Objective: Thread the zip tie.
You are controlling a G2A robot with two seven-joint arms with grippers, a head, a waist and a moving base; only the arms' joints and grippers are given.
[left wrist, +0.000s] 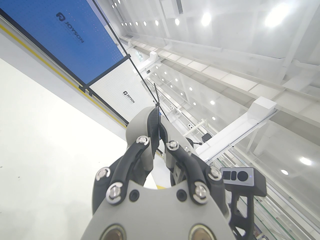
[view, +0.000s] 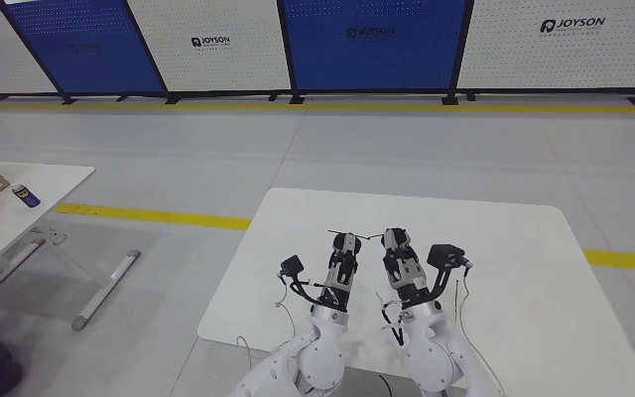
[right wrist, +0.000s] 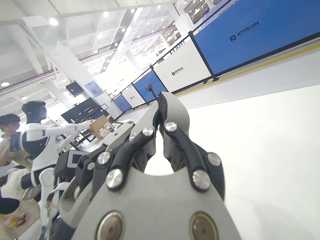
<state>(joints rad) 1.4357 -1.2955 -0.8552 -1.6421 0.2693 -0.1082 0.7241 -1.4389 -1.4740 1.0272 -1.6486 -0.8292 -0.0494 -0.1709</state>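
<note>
The left gripper point(left wrist: 156, 113) is pressed together on the zip tie point(left wrist: 155, 93), and a thin black end of the tie stands out past the tips. The right gripper point(right wrist: 161, 99) is also closed. It pinches the tie near its small square head, which sticks out beyond the tips. Both grippers are held up close to each other above the white surface point(view: 496, 258), and the thin black tie runs between them.

I counted two pincers of mine, the left pincer point(left wrist: 158, 116) and the right pincer point(right wrist: 161, 101), one zip tie point(right wrist: 150, 87), one white table point(view: 496, 258), and at nine o'clock one side table point(view: 40, 189) bearing one can point(view: 26, 196).
</note>
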